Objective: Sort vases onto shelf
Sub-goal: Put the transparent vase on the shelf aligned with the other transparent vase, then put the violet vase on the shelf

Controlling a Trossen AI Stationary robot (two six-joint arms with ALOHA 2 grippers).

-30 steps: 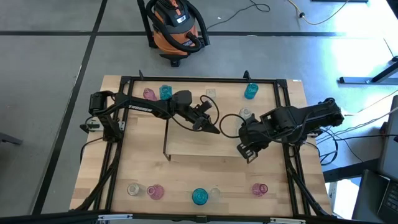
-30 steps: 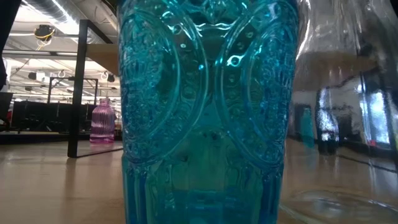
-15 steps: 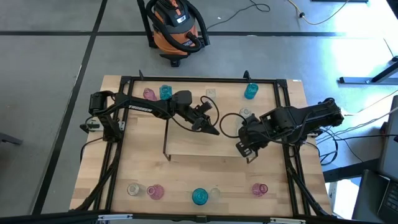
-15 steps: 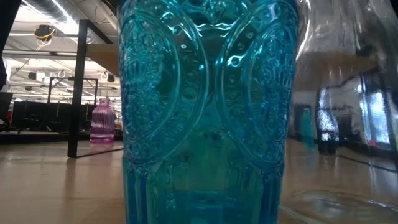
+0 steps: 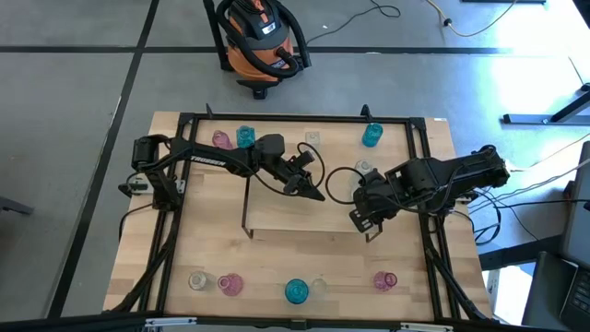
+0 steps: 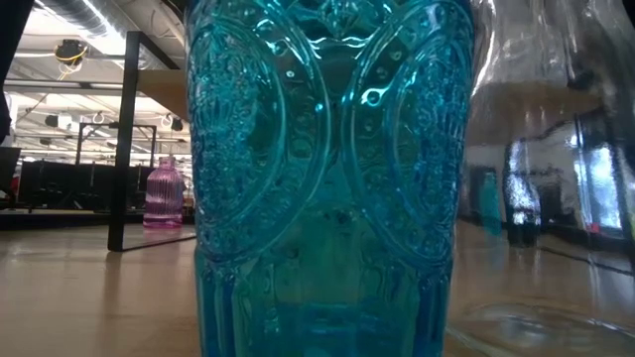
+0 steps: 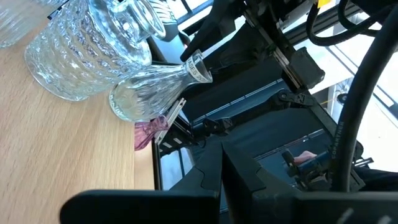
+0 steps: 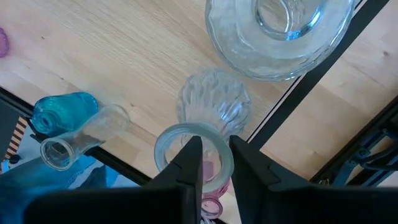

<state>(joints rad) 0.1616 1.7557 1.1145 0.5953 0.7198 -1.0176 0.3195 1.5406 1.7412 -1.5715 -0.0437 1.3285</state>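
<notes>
"TROSSEN" on left arm

A workshop: concrete floor, shop vacuum, loose cables.

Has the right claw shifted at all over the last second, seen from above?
No. The right claw sits at the same spot beside the shelf's right end bracket as one second ago.

Overhead camera: looked straight down on the whole table. Low camera: sat at tabletop level, pressed against a blue vase. Wrist cameras: close over clear vases.
</notes>
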